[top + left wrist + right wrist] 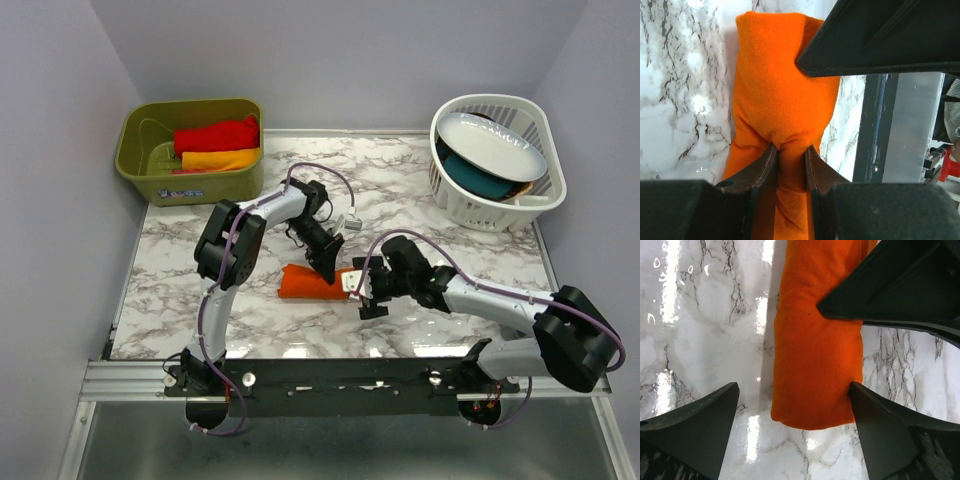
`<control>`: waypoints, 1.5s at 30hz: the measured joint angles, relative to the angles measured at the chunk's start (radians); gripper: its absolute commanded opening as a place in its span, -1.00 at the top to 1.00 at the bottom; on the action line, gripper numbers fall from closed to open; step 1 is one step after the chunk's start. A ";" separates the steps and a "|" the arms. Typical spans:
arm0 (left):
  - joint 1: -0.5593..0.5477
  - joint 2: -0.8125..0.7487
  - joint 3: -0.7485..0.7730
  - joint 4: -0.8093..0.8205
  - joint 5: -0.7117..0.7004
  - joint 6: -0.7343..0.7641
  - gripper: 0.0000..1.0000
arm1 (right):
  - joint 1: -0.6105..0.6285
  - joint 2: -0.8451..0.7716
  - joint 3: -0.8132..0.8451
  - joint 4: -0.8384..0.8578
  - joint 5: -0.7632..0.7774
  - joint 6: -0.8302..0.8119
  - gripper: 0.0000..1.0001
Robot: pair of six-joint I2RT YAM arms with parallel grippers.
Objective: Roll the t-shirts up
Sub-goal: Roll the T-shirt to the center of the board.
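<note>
The bright orange t-shirt [308, 284] lies as a compact roll on the marble table, just in front of centre. My left gripper [330, 262] is shut on a pinched fold of the roll's cloth, which shows in the left wrist view [785, 90] with the gripper [790, 149] around its middle. My right gripper [362, 292] is open at the roll's right end. In the right wrist view the gripper [794, 388] straddles the roll [815, 345]. Its right finger [875, 415] touches the roll's side and its left finger [700, 425] stands apart.
An olive green bin [140, 165] at the back left holds a red t-shirt [215, 135] and a yellow-orange one [222, 159]. A white basket [470, 205] at the back right holds a white plate [495, 143] and a teal item [478, 180].
</note>
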 measured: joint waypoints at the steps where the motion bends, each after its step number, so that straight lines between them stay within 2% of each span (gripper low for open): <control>1: 0.003 0.000 0.000 -0.001 0.001 0.000 0.62 | 0.002 0.011 0.000 0.006 0.003 -0.007 -0.83; 3: 0.010 0.001 0.000 -0.007 0.001 0.001 0.57 | 0.004 0.039 0.013 0.007 0.007 -0.017 -0.69; 4: 0.012 0.001 0.000 -0.009 0.001 0.001 0.53 | 0.005 0.048 0.018 0.007 0.009 -0.018 -0.53; 7: 0.019 0.001 0.000 -0.016 0.001 0.005 0.38 | 0.005 0.095 0.058 -0.006 0.014 -0.039 -0.28; 11: 0.033 0.000 -0.013 -0.015 0.001 0.010 0.16 | 0.005 0.166 0.138 -0.046 0.026 -0.051 -0.19; 16: 0.064 -0.060 -0.079 0.035 -0.020 -0.016 0.02 | 0.006 0.254 0.233 -0.101 0.035 -0.049 -0.10; 21: 0.148 -0.288 -0.203 0.149 -0.064 -0.118 -0.08 | 0.006 0.300 0.293 -0.151 0.043 -0.045 -0.08; 24: 0.212 -0.492 -0.298 0.251 -0.104 -0.181 -0.11 | 0.006 0.324 0.328 -0.188 0.044 -0.044 -0.08; 27: 0.224 -0.680 -0.424 0.389 -0.147 -0.227 -0.18 | 0.006 0.346 0.360 -0.226 0.043 -0.046 -0.08; 29: 0.208 -0.855 -0.576 0.503 -0.213 -0.258 -0.24 | 0.006 0.358 0.380 -0.254 0.042 -0.052 -0.07; 35: 0.096 -1.216 -0.839 0.708 -0.412 -0.276 -0.23 | 0.006 0.432 0.493 -0.387 0.022 -0.060 -0.04; 39: -0.026 -1.319 -0.905 0.750 -0.476 -0.189 -0.22 | 0.004 0.497 0.586 -0.493 -0.008 -0.064 -0.01; 45: -0.177 -1.326 -0.975 0.758 -0.513 -0.013 -0.31 | -0.030 0.605 0.749 -0.665 -0.089 -0.043 0.00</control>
